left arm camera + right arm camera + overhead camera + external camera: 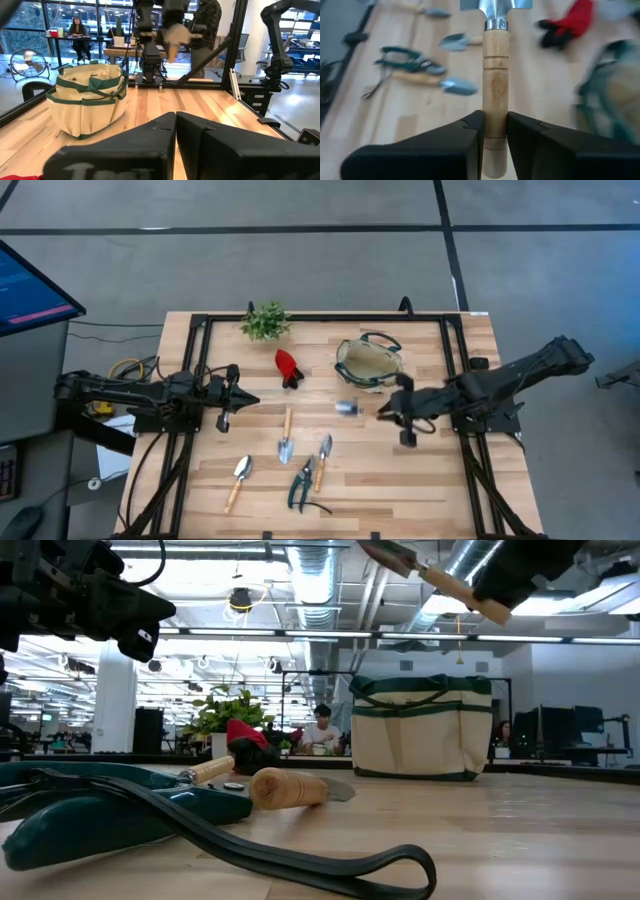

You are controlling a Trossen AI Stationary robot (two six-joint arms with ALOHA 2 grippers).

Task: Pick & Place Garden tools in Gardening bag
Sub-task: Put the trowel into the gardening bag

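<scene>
Trowel [349,408] hangs just short of the gardening bag [369,363] from above in the right gripper [385,412], left gripper [243,399] idle with fingers together; low, it rides high over the bag; at the wrist, fingers [470,131] pinch its handle near the middle, with the end sticking out past them.

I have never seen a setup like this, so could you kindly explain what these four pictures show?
Two robot arms work at a wooden table. One picture looks straight down, one looks level across the tabletop, and one comes from each arm's wrist. The right gripper is shut on the wooden handle of a trowel, lifted beside the gardening bag. The left gripper waits on the table's left side, shut and empty. Lying on the table are three wooden-handled tools, dark pruners, a red-and-black glove and a potted plant.
</scene>
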